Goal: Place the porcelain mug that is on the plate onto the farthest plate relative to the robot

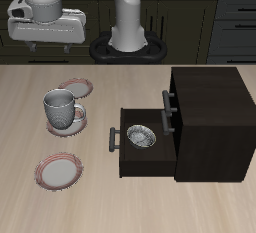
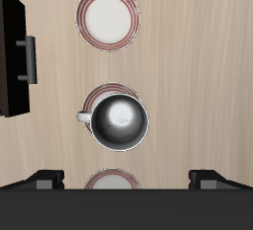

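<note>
A grey-white porcelain mug (image 1: 62, 109) stands upright on the middle plate (image 1: 52, 129) of a row of three pink-rimmed plates. The plate nearest the table's front edge (image 1: 58, 170) is bare. The plate farthest back (image 1: 72, 85) is bare too. My gripper (image 1: 47, 49) is open and empty, hovering high above the back of the row. In the wrist view the mug (image 2: 121, 121) sits in the middle of the image, beyond my spread fingertips (image 2: 44, 180), on its plate (image 2: 99, 94). The front-edge plate (image 2: 108, 19) lies beyond it, and the back plate (image 2: 111, 181) shows partly between the fingers.
A dark cabinet (image 1: 205, 122) stands beside the plates with its drawer (image 1: 120, 162) pulled open toward them, holding a small bowl (image 1: 141, 135). The cabinet's edge and handle show in the wrist view (image 2: 12, 56).
</note>
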Robot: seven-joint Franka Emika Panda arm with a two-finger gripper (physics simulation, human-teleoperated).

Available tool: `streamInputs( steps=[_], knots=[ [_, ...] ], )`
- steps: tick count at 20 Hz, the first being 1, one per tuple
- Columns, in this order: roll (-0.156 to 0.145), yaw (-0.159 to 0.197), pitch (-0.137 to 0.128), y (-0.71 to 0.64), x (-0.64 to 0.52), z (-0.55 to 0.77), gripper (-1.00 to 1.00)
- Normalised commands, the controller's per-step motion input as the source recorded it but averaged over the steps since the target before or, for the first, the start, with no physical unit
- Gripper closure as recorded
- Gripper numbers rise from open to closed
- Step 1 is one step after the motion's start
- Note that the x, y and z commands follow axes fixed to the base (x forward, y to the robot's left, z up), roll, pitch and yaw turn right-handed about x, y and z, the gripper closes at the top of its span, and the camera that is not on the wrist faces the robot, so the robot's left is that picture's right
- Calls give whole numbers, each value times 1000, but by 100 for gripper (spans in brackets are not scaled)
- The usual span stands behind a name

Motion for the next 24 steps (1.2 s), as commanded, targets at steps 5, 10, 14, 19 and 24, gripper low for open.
streamInputs(
  steps=[5,10,14,19,24],
  knots=[
    [17,20,4,-265,46,-84,-100],
    [-43,1,-20,-353,35,-55,-100],
    [-22,8,3,-303,78,-135,-100],
    [37,9,-26,-16,-28,-144,-100],
    [-10,-7,-42,-71,-31,-248,-100]
  ],
)
